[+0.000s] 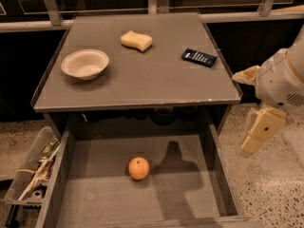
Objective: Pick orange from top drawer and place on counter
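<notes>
The orange [138,168] lies on the flat grey bottom of the open top drawer [95,198], near its middle. The counter [142,75] is the grey tabletop above the drawer. My gripper [259,129] hangs at the right of the view, outside the drawer's right wall and just beyond the counter's right edge. It is well apart from the orange and holds nothing that I can see. Its shadow falls on the drawer bottom just right of the orange.
On the counter stand a white bowl [85,63] at the left, a pale yellow sponge [136,40] at the back and a dark flat packet [199,57] at the right. A clear bin of clutter [33,175] sits left of the drawer. A speckled floor lies around.
</notes>
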